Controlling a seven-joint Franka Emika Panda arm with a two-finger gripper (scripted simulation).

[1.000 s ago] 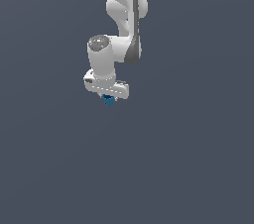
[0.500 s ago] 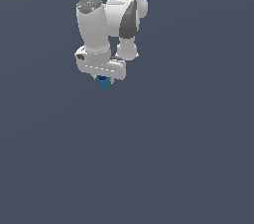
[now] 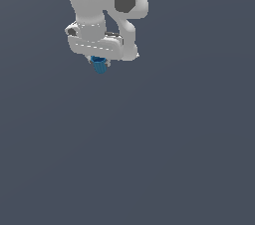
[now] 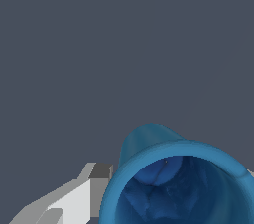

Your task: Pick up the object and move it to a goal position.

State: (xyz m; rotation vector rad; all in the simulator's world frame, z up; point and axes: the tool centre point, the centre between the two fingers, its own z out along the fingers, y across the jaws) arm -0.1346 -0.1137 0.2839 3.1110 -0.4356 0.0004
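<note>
plain grey-blue backdrop filled both views, with no goal marker showing. the object (image 3: pixel 100 64) (a hollow blue cup shape, seen close in the wrist view (image 4: pixel 178 183)) hung in the exterior view's upper left. carrying it well meant a steady grip, no jerks. the fingers (image 3: pixel 99 61) were spread wide, pinching it.

white arm hanging downward; end effector (image 3: pixel 99 62) held well open by the cup

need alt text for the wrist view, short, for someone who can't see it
A hollow bright blue cup-like object fills the near part of the wrist view, its open mouth facing the camera and its inside darker blue. One grey-white finger of the robot's pincer shows beside its rim; everything else is plain dark grey background.
</note>
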